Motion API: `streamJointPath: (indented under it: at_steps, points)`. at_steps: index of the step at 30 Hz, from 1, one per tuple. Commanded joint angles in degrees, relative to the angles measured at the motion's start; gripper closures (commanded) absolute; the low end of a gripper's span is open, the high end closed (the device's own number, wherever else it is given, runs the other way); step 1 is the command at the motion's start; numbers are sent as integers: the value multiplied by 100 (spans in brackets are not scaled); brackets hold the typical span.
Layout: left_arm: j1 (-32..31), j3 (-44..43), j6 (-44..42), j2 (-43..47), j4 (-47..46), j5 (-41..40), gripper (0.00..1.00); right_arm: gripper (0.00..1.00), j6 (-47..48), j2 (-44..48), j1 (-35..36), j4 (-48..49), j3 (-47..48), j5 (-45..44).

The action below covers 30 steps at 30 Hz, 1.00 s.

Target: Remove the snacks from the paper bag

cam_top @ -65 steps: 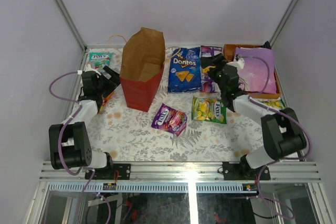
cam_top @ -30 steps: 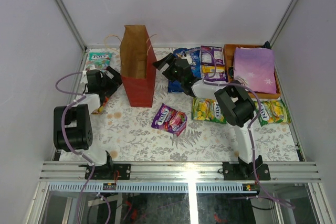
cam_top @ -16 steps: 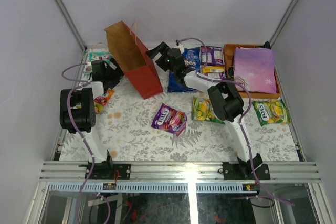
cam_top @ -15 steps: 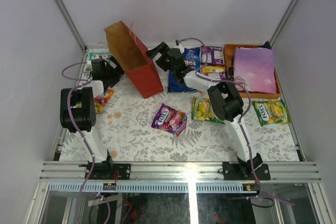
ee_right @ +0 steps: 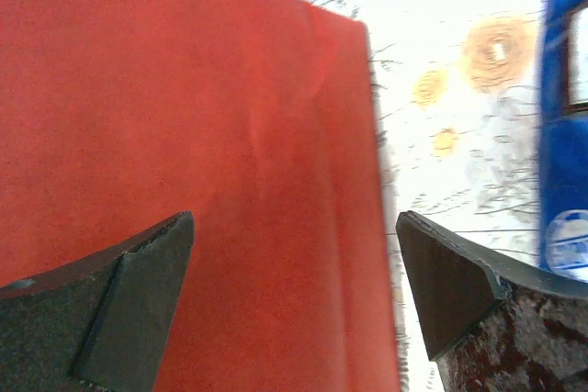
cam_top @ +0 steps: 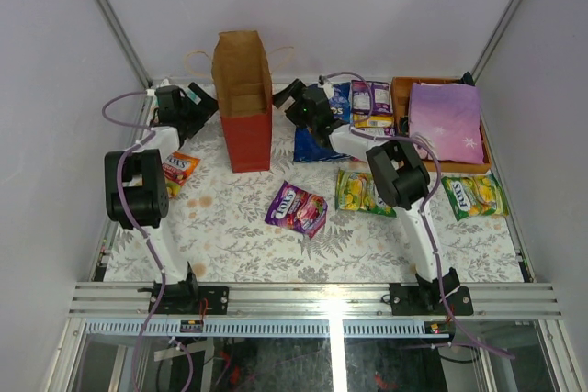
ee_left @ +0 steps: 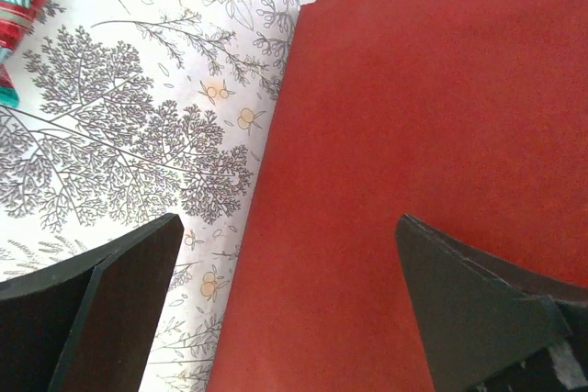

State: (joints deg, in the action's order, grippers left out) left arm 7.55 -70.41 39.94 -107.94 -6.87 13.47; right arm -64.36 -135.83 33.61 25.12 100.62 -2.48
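The paper bag [cam_top: 244, 130] now stands upright at the rear of the table [cam_top: 230, 236]; 0.5 s earlier it leaned left. The Doritos bag [cam_top: 309, 145] lies flat to its right, outside it. The left gripper [cam_top: 204, 103] and right gripper [cam_top: 283, 100] flank the bag's red walls, jaws spread wide, released. The purple pack [cam_top: 296, 207] lies in front.

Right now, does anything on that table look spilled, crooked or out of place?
Nothing spilled or damaged. The paper bag stands upright between the open left gripper and right gripper. Only the purple packet looks untidy, lying askew mid-table.
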Motion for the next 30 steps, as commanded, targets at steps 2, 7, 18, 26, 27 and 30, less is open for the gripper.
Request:
streamJointPath:
  at_steps: [2, 7, 18, 26, 27, 30]
  points:
    - [100, -457, -377, 422, 529, -366, 1, 1, 323, 717, -300, 234, -227, -127]
    - [350, -4, -457, 1236, 634, -642, 0, 0, 642, 1482, -643, 509, -976, -55]
    - [465, 1918, -575, 3377, 439, -949, 0, 0, 2603, 3966, -1024, -534, -3059, -194]
    - [-122, 3460, -906, 4656, -856, -1716, 0, 0, 3255, 5760, -922, -943, -5014, -1606]
    - [-218, 3580, -996, 4701, -946, -1747, 0, 1, 3176, 5953, -906, -999, -5234, -1726]
    - [-449, 3854, -1342, 4811, -1252, -1821, 0, 1, 2935, 6463, -891, -925, -5930, -1950]
